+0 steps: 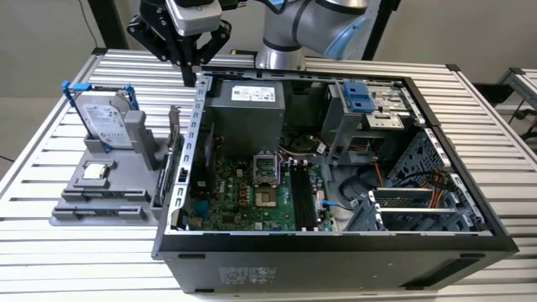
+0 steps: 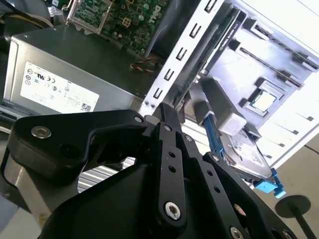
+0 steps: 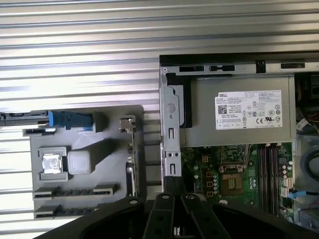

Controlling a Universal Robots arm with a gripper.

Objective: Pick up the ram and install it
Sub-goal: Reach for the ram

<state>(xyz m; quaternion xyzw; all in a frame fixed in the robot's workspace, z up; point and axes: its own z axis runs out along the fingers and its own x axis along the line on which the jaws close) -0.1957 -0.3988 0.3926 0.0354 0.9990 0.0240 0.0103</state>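
The open computer case point(image 1: 336, 264) is sitting nearest on the slatted surface point(image 1: 84, 264), and its motherboard point(image 1: 243, 189) is showing long black slots point(image 1: 302, 195). Beside it, toward the exterior view's left, a grey holder point(image 1: 63, 220) is carrying an upright hard drive point(image 1: 105, 123). A thin bluish-dark strip is lying in the holder's front slot and seems to be the ram point(image 1: 105, 212), though that cannot be told for sure. Farther back, the tool point(image 1: 190, 78) is hanging above the case's rear corner, its fingers drawn together and gripping nothing.
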